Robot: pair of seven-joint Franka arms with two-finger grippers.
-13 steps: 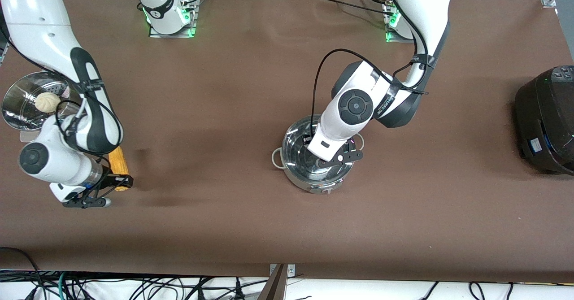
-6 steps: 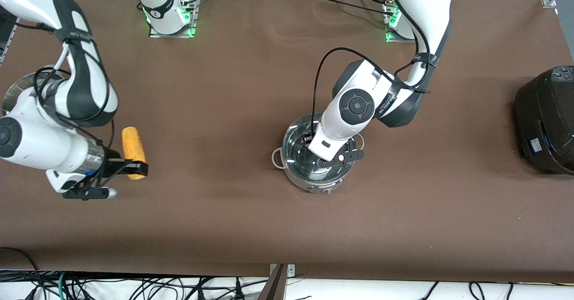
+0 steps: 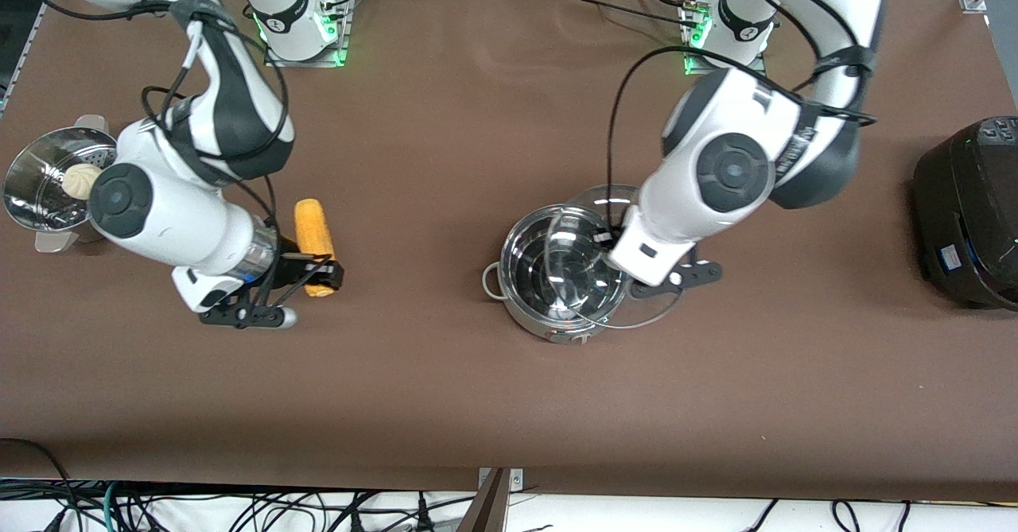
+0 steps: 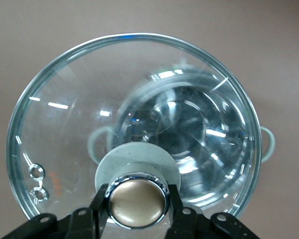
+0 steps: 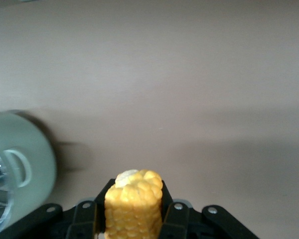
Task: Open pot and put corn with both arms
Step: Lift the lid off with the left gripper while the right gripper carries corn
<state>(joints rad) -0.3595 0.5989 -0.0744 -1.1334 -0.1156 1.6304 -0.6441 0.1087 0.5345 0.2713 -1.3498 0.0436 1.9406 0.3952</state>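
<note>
Lid (image 4: pixel 129 124) clamped by knob in left gripper (image 4: pixel 137 209), raised off pot (image 3: pixel 561 277), clearing opening; right gripper (image 5: pixel 133 219) pinches corn (image 3: pixel 315 235), airborne, well apart from pot.

lid (image 3: pixel 616 258): now lifted clear of pot (image 3: pixel 557 277), shifted toward left arm's end
corn (image 3: pixel 315 236): now raised off table, carried toward pot

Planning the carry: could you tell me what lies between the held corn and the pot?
Only bare brown tablecloth between the corn and the pot, per the front view.
</note>
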